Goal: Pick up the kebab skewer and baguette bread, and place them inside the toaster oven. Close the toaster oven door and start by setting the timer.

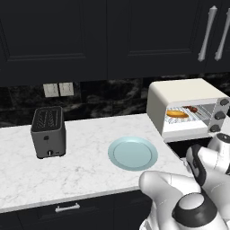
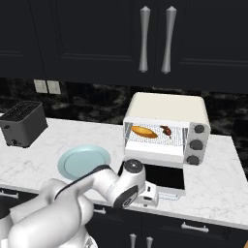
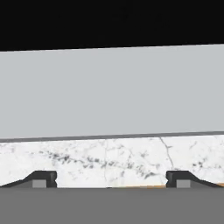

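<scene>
Baguette bread (image 2: 144, 131) lies on the wire rack inside the toaster oven (image 2: 167, 109), toward the left of the cavity, and the kebab skewer (image 2: 166, 131) rests on the same rack just to its right, the two close together but apart. From the left base view the same pair shows through the open front, the loaf (image 1: 177, 114) nearer the front and the skewer (image 1: 192, 108) behind it toward the back wall. The toaster oven door (image 2: 164, 177) is swung down flat in front of the cavity, its dark glass facing up over the counter (image 2: 215, 184). Three dark knobs (image 2: 197, 144) run down the oven's right panel. The arm bends low in front of the oven, its wrist sitting at the near left corner of the lowered door. In the hand view the fingers (image 3: 43, 179) stand far apart at the bottom corners, released and grasping nothing, with marbled counter surface between them, a broad pale grey band above that, and a thin orange sliver at the lower edge that I cannot identify. A pale blue plate (image 1: 133, 153) lies bare on the counter to the left of the oven, and a small black two-slot toaster (image 1: 48, 131) stands farther left, well apart from the plate. Dark cabinets with silver handles (image 2: 155, 39) hang above.
</scene>
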